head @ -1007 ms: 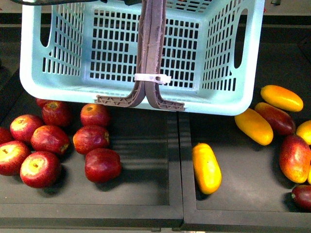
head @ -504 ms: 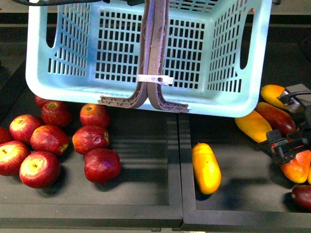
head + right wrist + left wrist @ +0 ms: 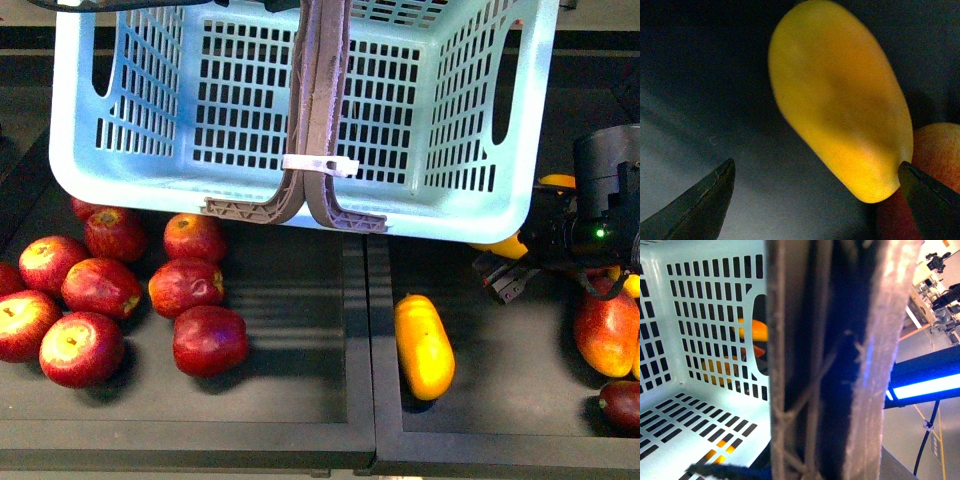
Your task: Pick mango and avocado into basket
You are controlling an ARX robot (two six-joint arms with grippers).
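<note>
Now right claw (image 3: 815, 170) agape over mango (image 3: 840, 100)

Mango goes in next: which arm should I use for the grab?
Right. The right gripper is open astride the yellow mango. The left wrist view is pressed against the handles of the basket, so that arm seems busy holding it.

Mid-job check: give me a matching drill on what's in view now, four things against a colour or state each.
Things:
1. apples
2. zip tie
3. right gripper
4. basket

States:
A. open, pointed at a yellow mango
B. light teal, slotted sides
C. red, on the left tray
D. white, around the brown handles

Pairs: 1-C, 2-D, 3-A, 4-B.
</note>
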